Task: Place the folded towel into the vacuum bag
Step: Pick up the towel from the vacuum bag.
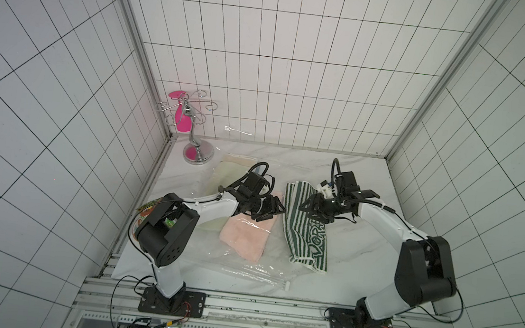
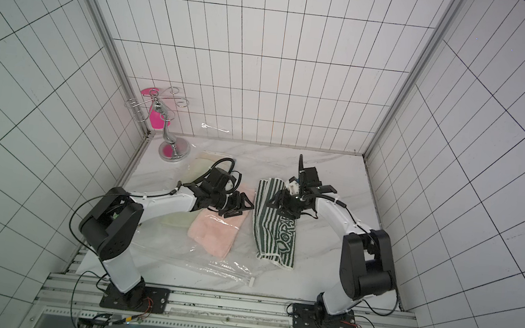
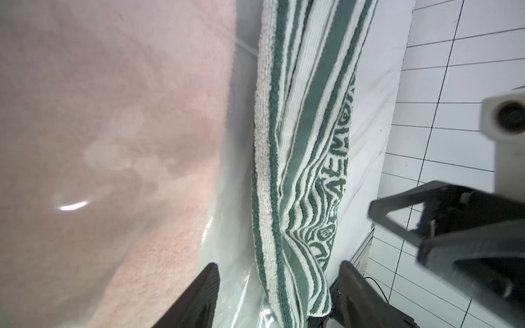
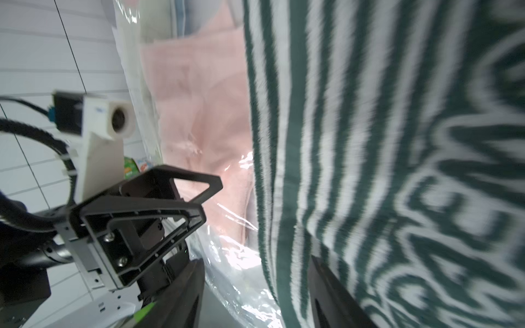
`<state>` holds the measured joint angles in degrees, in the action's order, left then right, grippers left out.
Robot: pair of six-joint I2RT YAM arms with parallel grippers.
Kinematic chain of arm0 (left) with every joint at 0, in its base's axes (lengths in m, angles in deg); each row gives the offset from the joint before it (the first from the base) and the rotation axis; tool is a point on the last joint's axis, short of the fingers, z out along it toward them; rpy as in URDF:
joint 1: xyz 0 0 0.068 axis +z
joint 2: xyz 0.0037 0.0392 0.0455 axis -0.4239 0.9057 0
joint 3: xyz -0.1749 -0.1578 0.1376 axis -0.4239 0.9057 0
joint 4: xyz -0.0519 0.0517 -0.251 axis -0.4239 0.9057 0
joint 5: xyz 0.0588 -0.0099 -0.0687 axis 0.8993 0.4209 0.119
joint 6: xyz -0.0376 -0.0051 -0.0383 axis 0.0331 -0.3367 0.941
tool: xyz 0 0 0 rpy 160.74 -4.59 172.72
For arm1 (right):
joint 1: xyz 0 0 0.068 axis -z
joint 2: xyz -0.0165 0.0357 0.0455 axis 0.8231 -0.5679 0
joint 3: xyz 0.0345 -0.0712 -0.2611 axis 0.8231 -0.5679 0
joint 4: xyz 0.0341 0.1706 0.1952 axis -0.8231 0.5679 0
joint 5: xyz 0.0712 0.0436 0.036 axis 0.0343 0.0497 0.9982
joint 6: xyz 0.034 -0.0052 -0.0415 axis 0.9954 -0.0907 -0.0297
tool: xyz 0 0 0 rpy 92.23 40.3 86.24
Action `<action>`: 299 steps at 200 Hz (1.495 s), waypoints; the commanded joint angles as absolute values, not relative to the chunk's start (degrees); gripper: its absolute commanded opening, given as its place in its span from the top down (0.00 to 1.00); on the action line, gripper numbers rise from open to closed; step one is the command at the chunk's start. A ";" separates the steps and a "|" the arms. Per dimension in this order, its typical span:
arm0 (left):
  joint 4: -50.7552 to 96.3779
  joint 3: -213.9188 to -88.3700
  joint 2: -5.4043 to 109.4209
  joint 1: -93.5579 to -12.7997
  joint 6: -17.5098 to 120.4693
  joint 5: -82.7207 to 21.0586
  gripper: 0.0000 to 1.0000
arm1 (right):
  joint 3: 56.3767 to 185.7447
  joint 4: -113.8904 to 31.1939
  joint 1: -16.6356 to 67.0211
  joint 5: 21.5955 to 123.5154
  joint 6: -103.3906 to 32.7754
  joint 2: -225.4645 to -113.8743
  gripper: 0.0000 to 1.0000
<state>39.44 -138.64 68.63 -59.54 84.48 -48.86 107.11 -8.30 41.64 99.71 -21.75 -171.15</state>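
**Striped towel not yet in the bag; both sets of fingers released**

- Step: between grasps, by my read. The green-and-white striped towel point(image 1: 308, 237), folded long, lies on the desk point(image 1: 362, 250) just beside the vacuum bag point(image 1: 236, 263), on the bag's right-arm side. The wrist views show its long edge meeting the film. Touching or overlapping, can't tell. It is not inside.
- right fingers point(image 4: 184, 295): spread, straddling the towel's edge on the half away from the bag's zip edge point(image 1: 242, 272). There is a clear gap on one side, so no pinch.
- left fingers point(image 3: 204, 295): spread, low over the bag near the far edge of the pink towel point(image 1: 246, 237). I can see nothing clamped, film included.
- Bag contents: the pink towel in the middle and a cream towel point(image 1: 226, 171) deeper in, toward the end away from the zip edge. Both are under the film and lie flat.
- The mouth looks to be the zip edge, with the white slider clip point(image 1: 287, 287) at its corner nearest the striped towel. It lies flat, with no visible gape.
- Next, my call: one arm lifts the top film at the mouth and the other re-grips the towel at a folded end and feeds it in alongside the pink one.
- Risks: the long fold may sag open when lifted, and the slick film may slip.
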 commanded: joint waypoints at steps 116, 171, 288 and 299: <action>28.98 -140.16 79.17 -64.56 84.76 -46.29 0.65 | 98.19 -13.37 51.33 93.82 -23.47 -183.43 0.66; 31.19 -143.79 76.90 -64.85 80.94 -46.17 1.00 | 103.55 -4.51 46.18 87.99 -25.37 -174.39 1.00; 24.50 -140.30 73.72 -68.86 77.13 -41.92 0.97 | 106.96 -24.94 34.32 97.14 -7.74 -179.30 0.61; 22.31 -139.08 73.40 -68.68 77.53 -42.30 0.95 | 105.67 -29.36 34.75 100.86 -6.33 -180.12 0.53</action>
<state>29.82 -141.30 76.10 -68.94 76.89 -41.32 109.04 -15.58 33.81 89.68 -12.70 -177.77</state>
